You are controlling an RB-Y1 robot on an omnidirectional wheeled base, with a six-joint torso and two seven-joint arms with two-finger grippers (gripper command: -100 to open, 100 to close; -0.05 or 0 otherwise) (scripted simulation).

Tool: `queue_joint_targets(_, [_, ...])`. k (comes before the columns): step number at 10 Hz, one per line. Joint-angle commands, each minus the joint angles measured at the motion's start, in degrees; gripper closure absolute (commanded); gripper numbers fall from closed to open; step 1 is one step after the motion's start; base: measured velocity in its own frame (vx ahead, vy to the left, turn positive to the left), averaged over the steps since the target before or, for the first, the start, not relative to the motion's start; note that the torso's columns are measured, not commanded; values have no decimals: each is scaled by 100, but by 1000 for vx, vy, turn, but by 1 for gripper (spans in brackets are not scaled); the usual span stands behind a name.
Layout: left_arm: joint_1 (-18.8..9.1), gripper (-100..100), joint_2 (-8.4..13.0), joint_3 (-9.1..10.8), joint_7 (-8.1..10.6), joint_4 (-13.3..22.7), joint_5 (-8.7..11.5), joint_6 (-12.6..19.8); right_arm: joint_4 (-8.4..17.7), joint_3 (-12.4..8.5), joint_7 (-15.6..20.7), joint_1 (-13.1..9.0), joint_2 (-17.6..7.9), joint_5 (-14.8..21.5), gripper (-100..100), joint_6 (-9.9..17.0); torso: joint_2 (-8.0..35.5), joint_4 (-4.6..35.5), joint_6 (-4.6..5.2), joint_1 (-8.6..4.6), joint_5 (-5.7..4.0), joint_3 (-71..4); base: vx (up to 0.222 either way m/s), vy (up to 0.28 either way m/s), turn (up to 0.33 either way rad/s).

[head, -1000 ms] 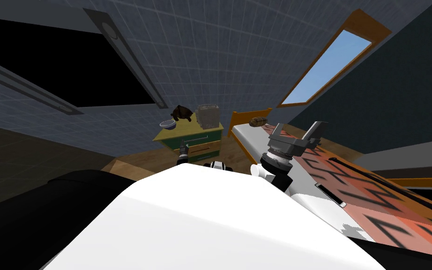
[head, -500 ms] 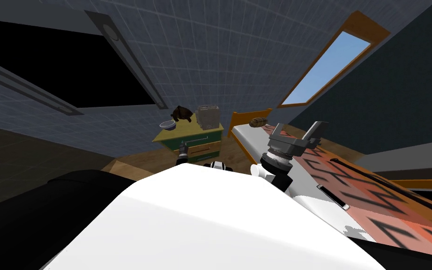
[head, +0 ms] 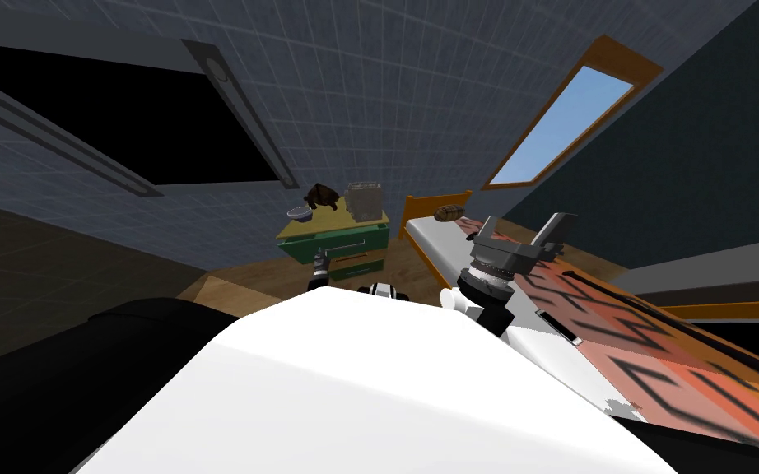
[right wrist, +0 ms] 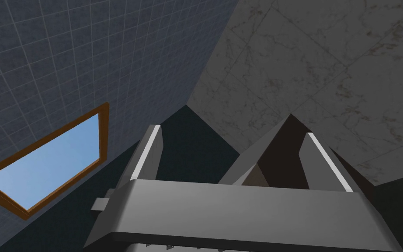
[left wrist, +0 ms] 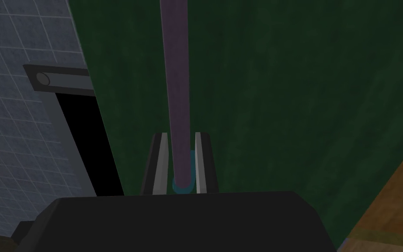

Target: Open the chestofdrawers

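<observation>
Chest of drawers (head: 338,240): green fronts, yellow top, against the tiled wall, beside the bed (head: 633,346).
Left hand (left wrist: 181,136): pinching the drawer's handle bar (left wrist: 174,65).
Right hand (right wrist: 232,131): spread, lifted, carrying nothing.
Pull: I judge straight back, square to the front, so the bar does not slip.
Room: the bed edge is close on the right.

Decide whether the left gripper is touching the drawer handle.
Touching. The left wrist view shows the left gripper with its fingers pressing both sides of the handle.

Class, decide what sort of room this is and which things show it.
Most likely a bedroom: a bed with a wooden headboard and striped cover, a green chest of drawers beside it.
</observation>
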Motion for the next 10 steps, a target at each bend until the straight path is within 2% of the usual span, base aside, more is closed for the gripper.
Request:
queue_joint_targets(1, [105, 100, 5, -40, 14, -87, -6, 11, 0, 0, 0, 0, 0, 0, 0, 0, 17, -4, -2, -10, 4, 9, -174, -89, 21])
queue_joint_targets(9, [350, 100, 9, -146, 54, -252, -24, -32, 0, 1, 0, -1, 1, 0, 0, 0, 33, -4, 7, -21, 10, 24, -156, -72, 13])
queue_joint_targets(10, [461, -100, 41, -86, 81, -545, 30, 158, 0, 1, 0, -1, 1, 0, 0, 0, 31, -4, 8, -18, 11, 23, -84, -49, -13])
